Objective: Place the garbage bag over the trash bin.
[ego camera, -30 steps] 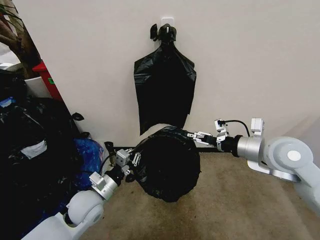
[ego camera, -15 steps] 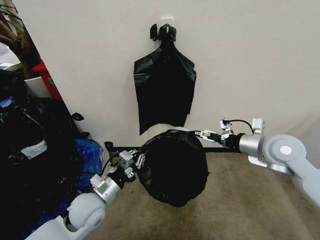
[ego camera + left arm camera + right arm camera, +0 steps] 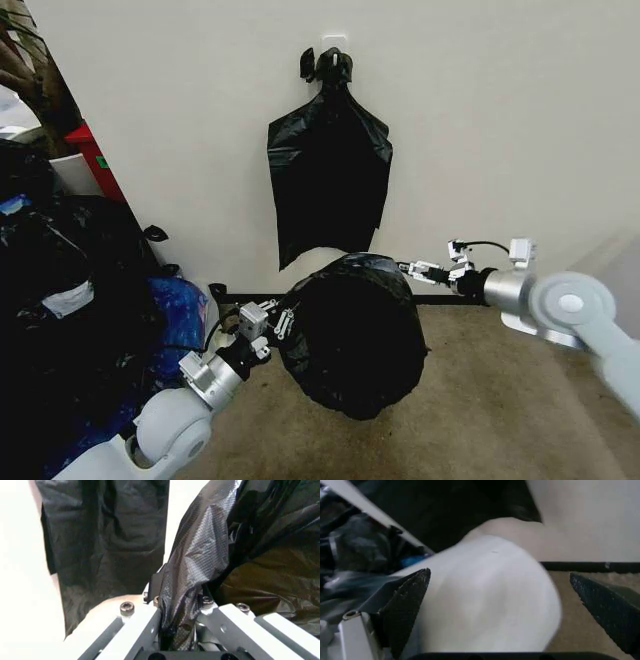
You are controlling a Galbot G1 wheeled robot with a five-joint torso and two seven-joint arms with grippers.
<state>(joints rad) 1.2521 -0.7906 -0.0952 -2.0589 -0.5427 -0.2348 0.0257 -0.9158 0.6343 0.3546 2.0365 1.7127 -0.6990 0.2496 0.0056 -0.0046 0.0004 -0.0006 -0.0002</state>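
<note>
Bag (image 3: 350, 335) over bin, that's the picture: the black garbage bag covers the white bin (image 3: 490, 603), which stands on the carpet (image 3: 490, 400) against the far wall, below the knotted bunch of bags (image 3: 328, 185) hanging from a hook. The bag bulges round and sits a bit tilted, so I can't tell how far down it has gone.

Risk from here, as I judge it: the thin film may tear if the left arm pulls hard, or the mouth may ride back up on the right side, where nothing pins it now. A tug from one side alone could also tip the light bin.

Now the claws. Left gripper (image 3: 182, 609) is clamped on a pleat of the bag's left edge, film bunched between its fingers. Right gripper (image 3: 418, 267) sits at the bag's upper right, jaws spread wide and holding nothing; the wrist view has bare white bin between its pads (image 3: 405, 607).
</note>
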